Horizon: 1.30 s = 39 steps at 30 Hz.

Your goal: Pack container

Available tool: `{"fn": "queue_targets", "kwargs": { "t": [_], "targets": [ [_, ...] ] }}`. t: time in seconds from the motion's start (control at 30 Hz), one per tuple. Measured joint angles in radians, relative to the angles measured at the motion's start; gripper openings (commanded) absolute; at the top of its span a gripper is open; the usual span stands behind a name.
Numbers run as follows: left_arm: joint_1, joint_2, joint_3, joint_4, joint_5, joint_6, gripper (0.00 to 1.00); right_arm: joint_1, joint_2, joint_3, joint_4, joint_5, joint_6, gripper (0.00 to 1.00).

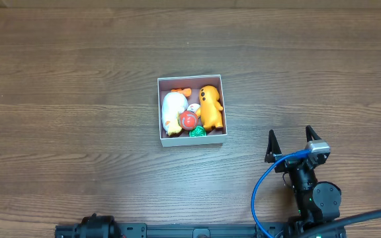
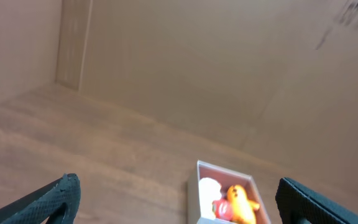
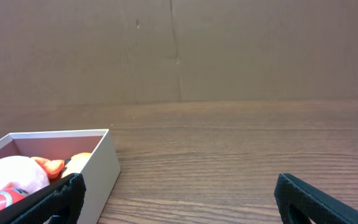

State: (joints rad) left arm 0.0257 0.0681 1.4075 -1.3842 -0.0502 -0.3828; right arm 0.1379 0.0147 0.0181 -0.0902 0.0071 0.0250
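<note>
The container (image 1: 160, 109) is a shallow white cardboard box with a pink inside, at the middle of the wooden table. In it lie a white plush toy (image 1: 172, 111), an orange figure (image 1: 210, 107), a red ball (image 1: 188, 119) and a small green piece (image 1: 198, 131). The container also shows in the left wrist view (image 2: 193, 193) and in the right wrist view (image 3: 101, 168). My right gripper (image 1: 291, 141) is open and empty, to the right of and nearer than the box. My left gripper (image 2: 179, 202) is open and empty; its arm barely shows at the overhead view's bottom edge.
The table (image 1: 58, 79) is dark brown wood. A brown cardboard wall (image 3: 179, 50) stands behind it. A blue cable (image 1: 263, 185) loops by the right arm's base.
</note>
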Motion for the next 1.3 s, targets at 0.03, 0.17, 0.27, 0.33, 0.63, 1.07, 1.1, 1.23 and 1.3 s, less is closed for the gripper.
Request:
{"fn": "queue_targets", "kwargs": {
  "t": [0.03, 0.17, 0.27, 0.33, 0.63, 1.07, 1.1, 1.23, 1.3],
  "targets": [
    [0.000, -0.015, -0.028, -0.002, 0.000, 0.000, 1.00, 0.000, 0.000, 0.000, 0.000, 0.000, 0.000, 1.00],
    [0.000, -0.055, -0.153, 0.011, 0.000, 0.000, 1.00, 0.000, 0.000, 0.000, 0.000, 0.000, 0.000, 1.00],
    [0.000, -0.058, -0.251, 0.096, 0.000, 0.008, 1.00, 0.000, 0.000, 0.000, 0.000, 0.000, 0.000, 1.00],
    [0.000, -0.057, -0.322, 0.180, 0.000, 0.027, 1.00, 0.000, 0.000, 0.000, 0.001, 0.000, 0.000, 1.00],
    [0.000, -0.056, -0.720, 0.647, 0.040, 0.198, 1.00, 0.000, 0.000, 0.000, 0.000, 0.000, 0.000, 1.00],
    [0.000, -0.057, -1.189, 1.128, 0.191, 0.420, 1.00, 0.000, 0.000, 0.000, 0.000, 0.000, 0.000, 1.00],
    [0.000, -0.057, -1.210, 1.142, 0.195, 0.427, 1.00, 0.000, 0.000, 0.000, 0.000, 0.000, 0.000, 1.00],
    [0.000, -0.057, -1.279, 1.198, 0.204, 0.446, 1.00, 0.000, 0.000, 0.000, 0.000, 0.000, 0.000, 1.00],
    [0.000, -0.057, -1.311, 1.221, 0.205, 0.446, 1.00, 0.000, 0.000, 0.000, 0.000, 0.000, 0.000, 1.00]
  ]
}}
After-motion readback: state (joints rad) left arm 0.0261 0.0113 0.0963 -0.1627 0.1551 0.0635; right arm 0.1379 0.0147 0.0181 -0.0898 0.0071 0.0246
